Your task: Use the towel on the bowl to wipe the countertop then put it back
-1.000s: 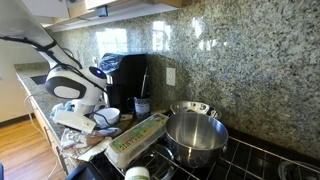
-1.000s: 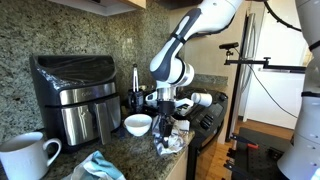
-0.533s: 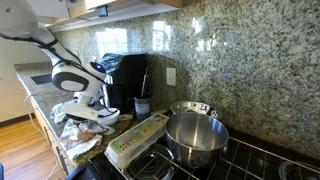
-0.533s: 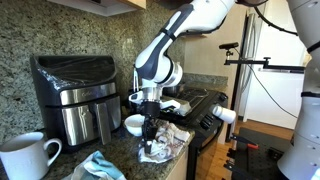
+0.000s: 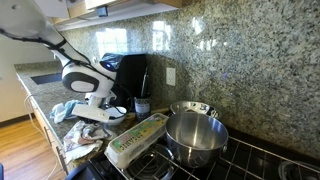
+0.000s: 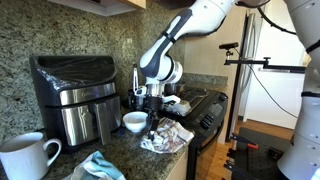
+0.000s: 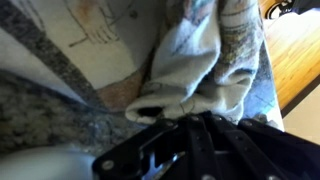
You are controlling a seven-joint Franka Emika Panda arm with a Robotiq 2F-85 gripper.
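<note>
The crumpled white and grey towel (image 5: pixel 78 136) lies on the granite countertop (image 5: pixel 52 128) near its front edge, and it also shows in the other exterior view (image 6: pixel 168 138). My gripper (image 5: pixel 97 114) points down over the towel's inner edge, right beside the white bowl (image 6: pixel 136 122). In the wrist view the towel (image 7: pixel 205 55) is bunched up against my gripper (image 7: pixel 186 122), whose dark fingers are closed on a fold of it. The bowl (image 5: pixel 119 113) is empty.
A black air fryer (image 6: pixel 70 92) stands against the wall behind the bowl. A white mug (image 6: pixel 26 158) and a blue cloth (image 6: pixel 100 167) lie at the near end. A steel pot (image 5: pixel 194 137) and a green carton (image 5: pixel 137 140) sit on the stove.
My gripper has dragged the towel across the countertop toward the bowl and the air fryer, then lifted a little. The towel now lies crumpled beside the bowl.
</note>
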